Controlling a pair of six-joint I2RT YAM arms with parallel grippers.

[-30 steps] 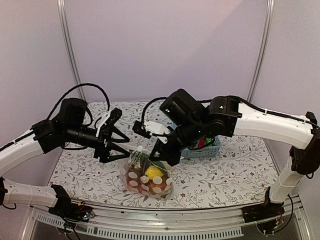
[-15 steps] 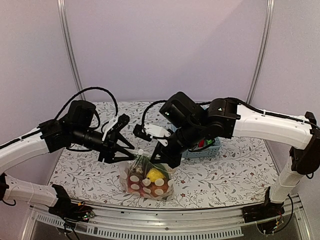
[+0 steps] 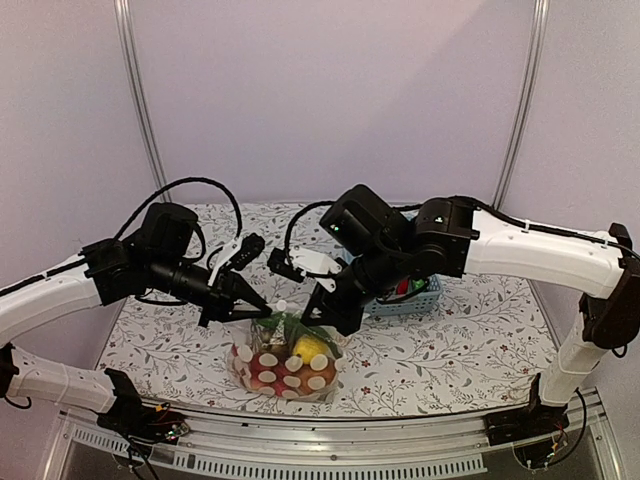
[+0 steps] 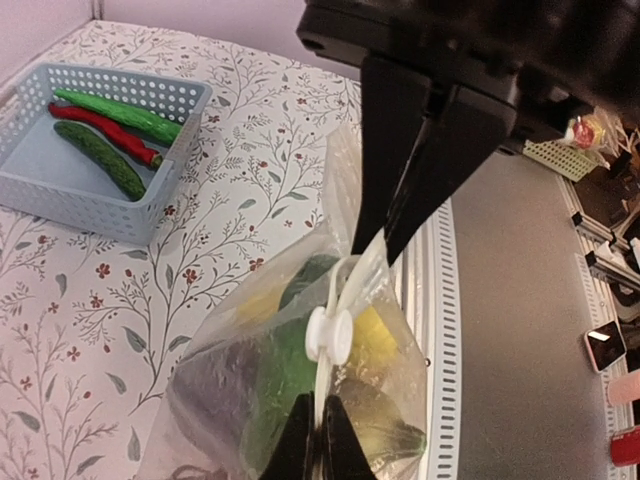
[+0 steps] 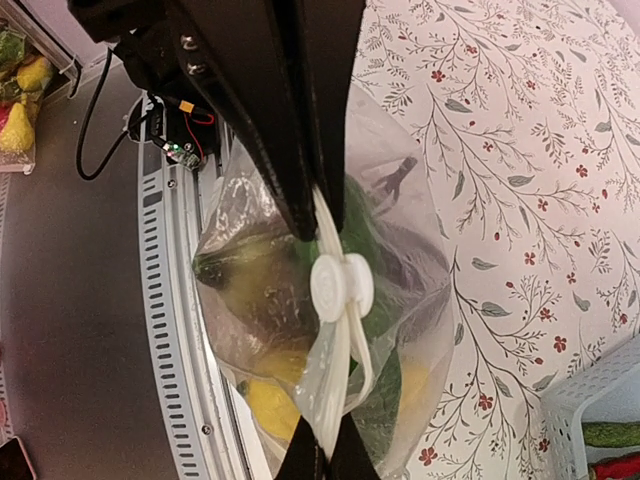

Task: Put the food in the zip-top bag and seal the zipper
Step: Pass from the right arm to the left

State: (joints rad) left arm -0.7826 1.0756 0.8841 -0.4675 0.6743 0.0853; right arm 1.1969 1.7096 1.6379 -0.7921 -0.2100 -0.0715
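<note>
- Slotted blue basket (image 4: 100,215) sits apart on the flowery tabletop (image 3: 450,350), cucumbers (image 4: 100,160) and a chili (image 4: 105,130) inside.
- Clear, floppy, dotted bag (image 3: 285,365) bulges with food (image 3: 308,348) near the front edge.
- Left tool (image 4: 316,430) and right tool (image 5: 322,452) each pinch an end of the zipper (image 5: 338,370), with the white slider (image 5: 340,288) between them.

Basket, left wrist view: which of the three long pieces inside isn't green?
The red chili, lying between the bright green cucumber and the dark green cucumber in the basket; it alone is red.

Glossy clear plastic zip-top bag (image 3: 285,368)
</note>
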